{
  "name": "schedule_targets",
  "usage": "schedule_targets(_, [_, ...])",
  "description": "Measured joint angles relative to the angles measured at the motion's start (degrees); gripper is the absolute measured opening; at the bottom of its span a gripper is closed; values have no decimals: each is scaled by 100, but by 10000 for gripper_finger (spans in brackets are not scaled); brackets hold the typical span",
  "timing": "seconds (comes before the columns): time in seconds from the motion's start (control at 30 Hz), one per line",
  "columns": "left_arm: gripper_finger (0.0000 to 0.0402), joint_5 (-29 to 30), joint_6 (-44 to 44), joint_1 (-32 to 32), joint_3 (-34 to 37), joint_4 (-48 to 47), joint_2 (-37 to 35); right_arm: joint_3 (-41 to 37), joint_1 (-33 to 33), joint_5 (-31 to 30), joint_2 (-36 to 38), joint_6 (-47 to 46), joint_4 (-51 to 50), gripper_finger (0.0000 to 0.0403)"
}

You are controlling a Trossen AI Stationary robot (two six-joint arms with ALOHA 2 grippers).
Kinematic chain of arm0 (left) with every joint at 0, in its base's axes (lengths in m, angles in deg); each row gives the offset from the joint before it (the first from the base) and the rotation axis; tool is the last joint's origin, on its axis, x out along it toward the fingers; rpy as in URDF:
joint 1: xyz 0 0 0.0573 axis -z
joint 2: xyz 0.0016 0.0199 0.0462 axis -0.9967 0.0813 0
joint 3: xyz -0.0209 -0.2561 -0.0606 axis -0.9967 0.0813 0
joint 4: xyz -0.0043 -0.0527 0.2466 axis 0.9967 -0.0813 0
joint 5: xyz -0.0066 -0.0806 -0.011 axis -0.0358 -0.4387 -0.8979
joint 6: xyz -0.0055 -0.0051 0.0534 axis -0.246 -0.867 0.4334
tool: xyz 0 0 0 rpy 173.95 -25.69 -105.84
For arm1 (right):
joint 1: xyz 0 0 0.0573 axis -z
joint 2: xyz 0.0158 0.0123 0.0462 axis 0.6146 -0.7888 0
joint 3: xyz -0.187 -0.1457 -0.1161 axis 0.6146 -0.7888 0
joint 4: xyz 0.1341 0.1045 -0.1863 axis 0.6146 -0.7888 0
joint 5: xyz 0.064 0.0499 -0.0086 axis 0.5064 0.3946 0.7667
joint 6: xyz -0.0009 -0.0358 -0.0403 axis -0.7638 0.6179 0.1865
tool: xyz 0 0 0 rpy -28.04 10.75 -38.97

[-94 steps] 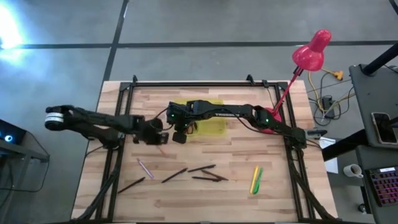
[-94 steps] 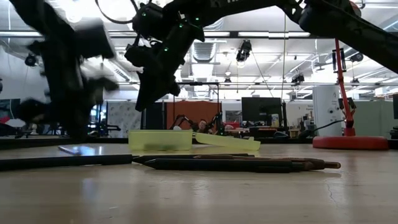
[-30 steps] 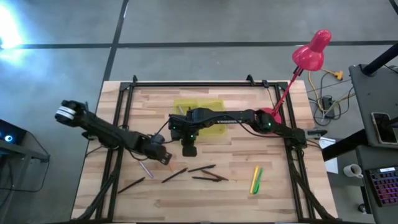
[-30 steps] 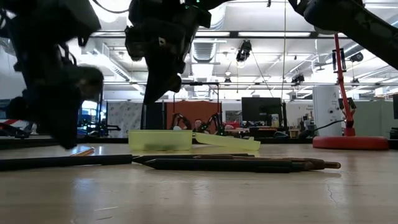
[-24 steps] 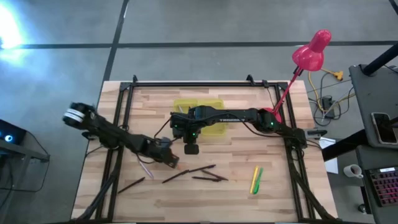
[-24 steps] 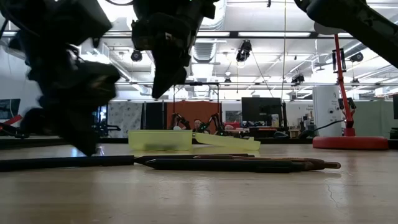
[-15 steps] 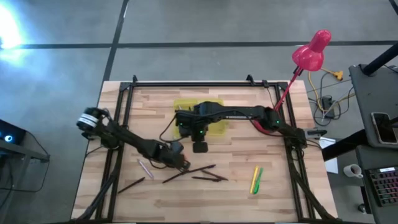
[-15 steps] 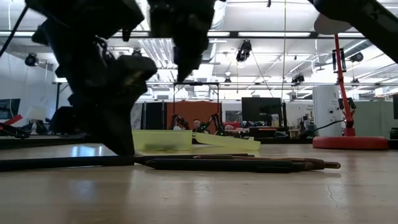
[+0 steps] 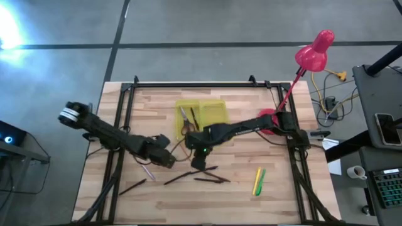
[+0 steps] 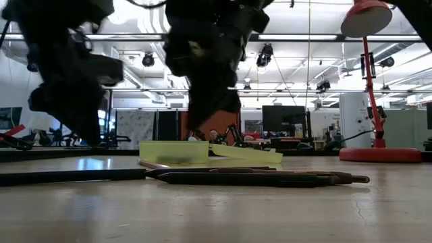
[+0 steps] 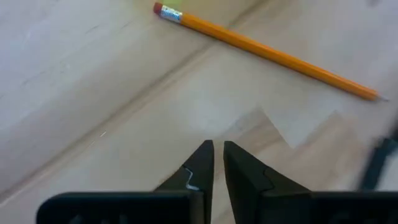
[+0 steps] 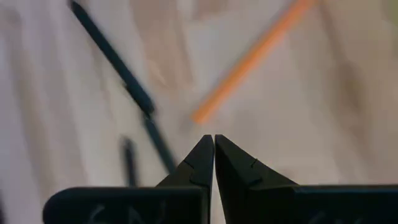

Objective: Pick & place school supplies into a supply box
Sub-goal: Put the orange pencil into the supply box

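The yellow-green supply box lies open at the table's far middle, with the red-handled scissors and a thin dark pen inside. Several dark pens lie near the front edge, a pink pen to their left, and the yellow and green markers to their right. My left gripper hovers left of the pens, shut on nothing, with an orange pencil ahead of it. My right gripper hangs shut just over the dark pens, the orange pencil beyond it.
A pink desk lamp stands by its round base at the right edge. A black frame rail runs along the far edge. In the low view the box and its open lid sit behind the pens.
My right gripper has left the spot by the box and moved toward the near edge, over the dark pens; the box's inside now shows. My left gripper went right toward the pens, then drew back left. The orange pencil has moved and now lies between the box and the dark pens.
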Motion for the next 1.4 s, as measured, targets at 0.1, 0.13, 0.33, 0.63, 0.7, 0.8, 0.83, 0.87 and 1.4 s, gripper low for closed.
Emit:
schedule_targets(0.1, [21,107,228,225,616,705,-843,-264,-191,-83,20,-783,775,9])
schedule_targets(0.13, [21,106,245,282,821,1012,-1117,-313,-238,-146,17,-1076,935,9])
schedule_targets(0.33, [3,124,186,344,1929,2325,-2180,-561,-430,-612,4,-2458,1177,8])
schedule_targets(0.63, [0,117,242,343,2320,2421,-2413,-896,-484,-1939,-20,-4288,1414,8])
schedule_targets(0.7, [0,95,244,344,2341,2419,-2416,-852,-382,-2232,-20,-4275,1326,8])
schedule_targets(0.8, [0,62,259,345,2293,2356,-2416,-819,-175,-2236,-20,-3950,1428,8])
schedule_targets(0.83, [0,54,306,345,2262,2361,-2416,-818,-115,-2236,-20,-3887,1459,8])
schedule_targets(0.87, [0,52,343,345,2229,2374,-2416,-819,-64,-2234,-26,-3873,1487,8])
schedule_targets(1.4, [0,-231,522,329,2540,2890,-2207,-546,-135,-1920,-630,-3741,2001,9])
